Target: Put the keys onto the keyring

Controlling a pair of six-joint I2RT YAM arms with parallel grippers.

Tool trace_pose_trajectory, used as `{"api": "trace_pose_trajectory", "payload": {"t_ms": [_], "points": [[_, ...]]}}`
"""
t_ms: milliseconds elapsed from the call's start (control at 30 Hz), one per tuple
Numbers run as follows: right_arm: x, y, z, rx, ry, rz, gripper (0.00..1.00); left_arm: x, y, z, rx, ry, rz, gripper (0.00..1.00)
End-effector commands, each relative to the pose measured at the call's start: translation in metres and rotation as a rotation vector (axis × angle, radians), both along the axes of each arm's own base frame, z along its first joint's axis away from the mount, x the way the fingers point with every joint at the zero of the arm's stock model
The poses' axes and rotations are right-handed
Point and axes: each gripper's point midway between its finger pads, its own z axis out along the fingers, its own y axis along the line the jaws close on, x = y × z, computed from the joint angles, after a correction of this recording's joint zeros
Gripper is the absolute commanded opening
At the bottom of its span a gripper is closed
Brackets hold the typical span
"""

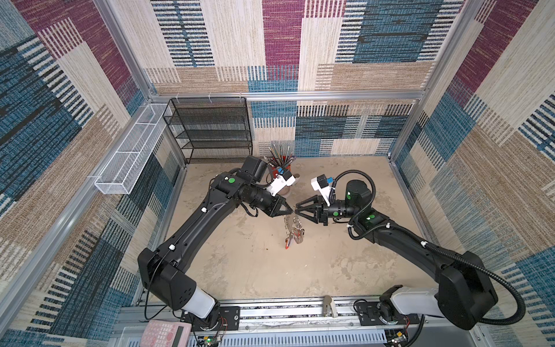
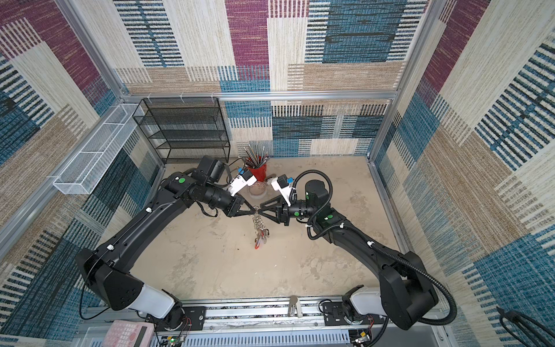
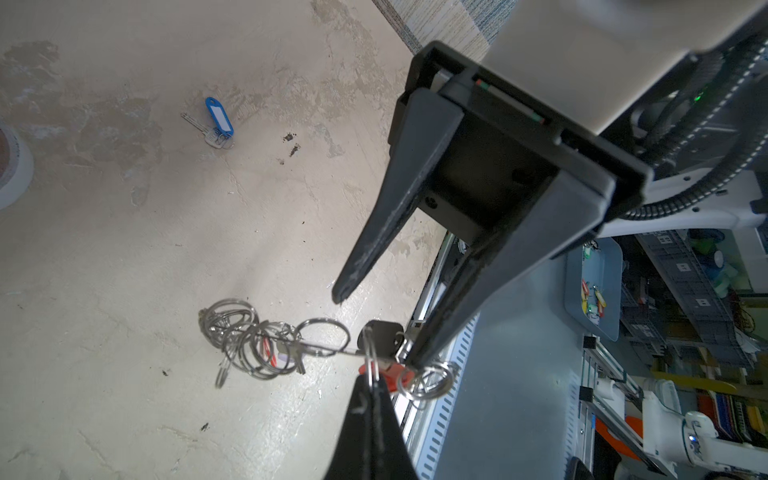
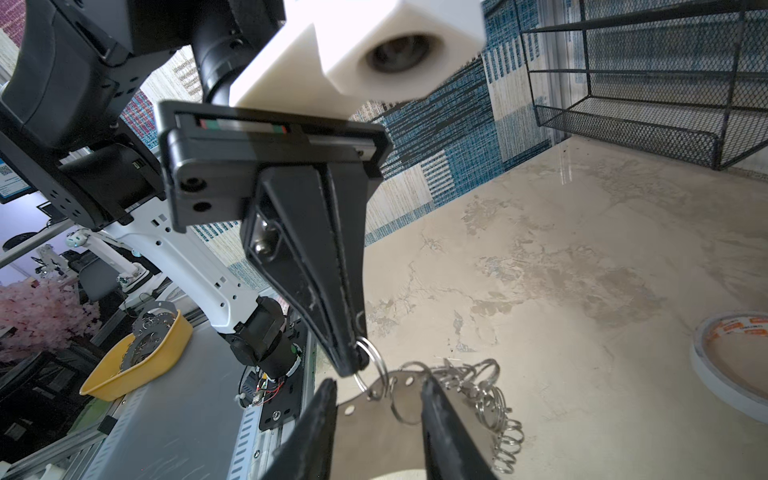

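Observation:
The keyring [image 4: 374, 428], a flat grey plate edged with silver split rings, hangs between the two arms in both top views [image 1: 292, 225] [image 2: 258, 223]. My left gripper [image 3: 370, 384] [image 1: 291, 212] is shut on one of its split rings [image 4: 370, 357]. My right gripper [image 4: 378, 380] [image 1: 296, 211] faces it tip to tip, jaws apart, and the plate shows in the gap. I cannot tell whether they touch it. A red-tagged key [image 3: 384, 370] and a black-headed key [image 3: 384, 332] hang by the held ring. A blue-tagged key [image 3: 219, 118] lies alone on the table.
A red cup of pens [image 1: 280, 168] and a tape roll [image 2: 257, 190] stand just behind the grippers. A black mesh shelf [image 1: 210, 129] fills the back left corner and a white wire basket [image 1: 132, 150] hangs on the left wall. A pink calculator [image 1: 165, 333] sits at the front.

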Motion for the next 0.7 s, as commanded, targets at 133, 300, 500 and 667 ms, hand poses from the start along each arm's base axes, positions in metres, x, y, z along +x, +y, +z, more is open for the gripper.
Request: {"api": "trace_pose_trajectory", "payload": {"t_ms": [133, 300, 500, 667], "points": [[-0.0018, 0.0049, 0.0043, 0.017, -0.009, 0.026, 0.31, -0.0073, -0.0060, 0.0053, -0.053, -0.006, -0.063, 0.00], [-0.0006, 0.0052, 0.0050, 0.017, -0.012, 0.023, 0.31, -0.0107, -0.0064, 0.0028, -0.059, -0.002, -0.079, 0.00], [-0.0037, 0.0068, 0.0028, 0.021, -0.003, 0.048, 0.25, -0.0106, -0.0078, 0.0031, -0.068, -0.002, -0.083, 0.00], [-0.0087, 0.0066, 0.0016, 0.026, -0.001, 0.068, 0.18, -0.0103, -0.0096, 0.0043, -0.080, -0.005, -0.089, 0.00]]}}
